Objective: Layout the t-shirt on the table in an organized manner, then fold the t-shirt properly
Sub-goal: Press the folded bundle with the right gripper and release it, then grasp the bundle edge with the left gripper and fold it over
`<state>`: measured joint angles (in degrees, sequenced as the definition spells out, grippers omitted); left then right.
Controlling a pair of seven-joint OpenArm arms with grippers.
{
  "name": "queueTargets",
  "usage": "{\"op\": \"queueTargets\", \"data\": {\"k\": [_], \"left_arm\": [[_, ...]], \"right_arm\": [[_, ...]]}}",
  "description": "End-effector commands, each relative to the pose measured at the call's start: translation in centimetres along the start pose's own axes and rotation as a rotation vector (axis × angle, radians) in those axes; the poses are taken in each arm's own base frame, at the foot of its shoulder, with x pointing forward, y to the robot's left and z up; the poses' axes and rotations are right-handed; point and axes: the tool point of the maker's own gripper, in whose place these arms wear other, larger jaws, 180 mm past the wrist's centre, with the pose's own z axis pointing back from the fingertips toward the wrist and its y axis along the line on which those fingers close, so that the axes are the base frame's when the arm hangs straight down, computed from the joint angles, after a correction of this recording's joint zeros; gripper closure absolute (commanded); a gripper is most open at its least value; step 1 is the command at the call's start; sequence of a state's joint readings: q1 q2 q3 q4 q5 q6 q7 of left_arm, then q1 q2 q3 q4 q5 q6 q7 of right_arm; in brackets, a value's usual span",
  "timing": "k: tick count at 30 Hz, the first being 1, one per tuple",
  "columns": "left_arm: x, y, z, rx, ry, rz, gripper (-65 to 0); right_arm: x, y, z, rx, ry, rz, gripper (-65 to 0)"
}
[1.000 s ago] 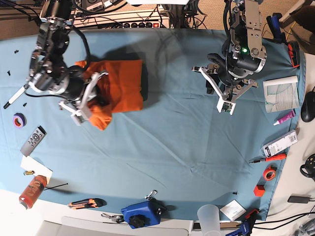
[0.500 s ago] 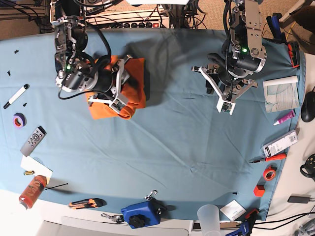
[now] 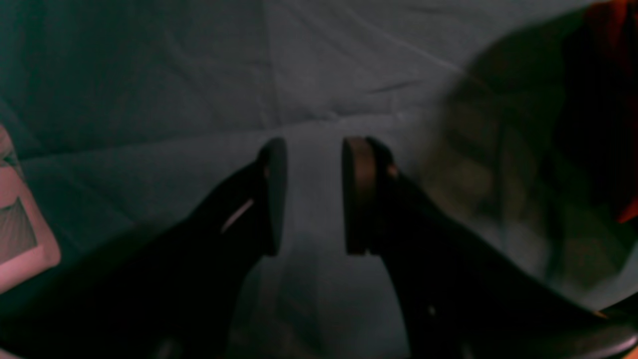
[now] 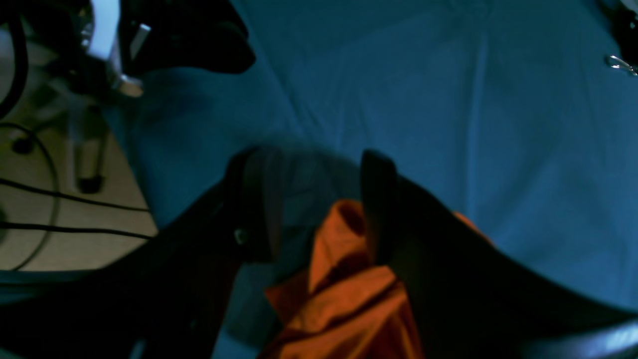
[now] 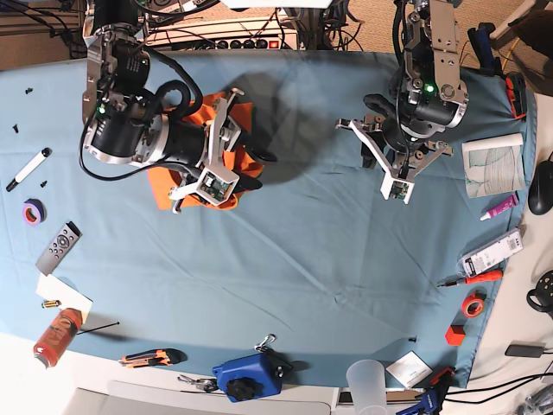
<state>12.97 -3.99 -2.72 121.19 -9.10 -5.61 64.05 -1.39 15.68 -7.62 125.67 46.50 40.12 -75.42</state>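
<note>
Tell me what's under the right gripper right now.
Under the right gripper lies the bunched orange t-shirt on the teal table. The arm hides most of the shirt in the base view, so its layout is unclear.

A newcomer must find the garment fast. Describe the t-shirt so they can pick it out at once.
Start from the table, draped in teal-blue cloth and filling most of the base view. Go to its far left part, where the right gripper hangs with jaws apart. Bunched beneath it lies the t-shirt. It is the only bright orange soft fabric there; the things around the table's edges are small hard tools and stationery.
</note>
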Motion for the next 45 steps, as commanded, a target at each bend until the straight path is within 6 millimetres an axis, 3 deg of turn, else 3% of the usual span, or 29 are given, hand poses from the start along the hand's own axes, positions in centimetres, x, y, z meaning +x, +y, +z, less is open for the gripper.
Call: {"op": "queueTargets", "data": {"k": [1, 5, 9, 10, 14, 17, 20, 23, 26, 32, 38, 41, 45], "left_arm": [[1.2, -0.3, 0.4, -0.014, -0.047, 0.002, -17.8], [2.0, -4.0, 0.9, -0.222, -0.096, -0.013, -17.8], [4.5, -9.2, 3.1, -0.509, -0.254, -0.059, -17.8], [4.9, -10.3, 3.7, -0.563, -0.282, -0.081, -17.8], [4.8, -15.0, 4.5, -0.687, -0.291, -0.197, -15.0], [4.5, -18.8, 4.6, -0.731, -0.303, -0.327, -13.7], [5.0, -21.2, 4.3, -0.692, -0.358, -0.462, -13.7], [6.4, -21.6, 3.1, -0.585, -0.39, -0.509, -9.9], [6.7, -21.6, 1.3, -0.533, -0.376, -0.548, -3.4], [6.3, -23.6, -1.3, -0.592, -0.306, -0.543, 0.0], [6.6, -27.7, 0.5, -0.74, -0.336, -0.555, 0.0], [6.3, -27.5, -0.2, -0.706, -0.322, -0.581, 0.0], [3.7, -26.7, -3.1, -0.66, -0.219, -0.607, 0.0]], "right_arm": [[1.1, -0.8, 0.6, -0.037, -0.036, 0.026, -25.7], [0.2, -6.1, 2.9, -0.289, -0.019, -0.032, -25.7], [-0.9, -12.0, 8.1, -0.577, -0.031, -0.109, -24.8], [-1.5, -13.1, 9.4, -0.634, -0.025, -0.132, -22.0], [-4.3, -15.8, 13.3, -0.772, 0.007, -0.226, -9.0], [-7.4, -17.1, 14.6, -0.818, 0.05, -0.316, -4.6], [-11.0, -17.9, 15.1, -0.836, 0.104, -0.421, -4.6], [-14.1, -18.0, 14.9, -0.819, 0.156, -0.517, -4.4], [-15.9, -17.8, 14.4, -0.799, 0.186, -0.57, -4.4], [-15.9, -18.0, 14.3, -0.799, 0.173, -0.573, -4.4], [-15.8, -18.1, 14.3, -0.801, 0.165, -0.569, -4.4], [-15.9, -18.0, 14.3, -0.799, 0.171, -0.572, -4.4], [-15.9, -18.0, 14.3, -0.799, 0.172, -0.573, -4.4]]}}
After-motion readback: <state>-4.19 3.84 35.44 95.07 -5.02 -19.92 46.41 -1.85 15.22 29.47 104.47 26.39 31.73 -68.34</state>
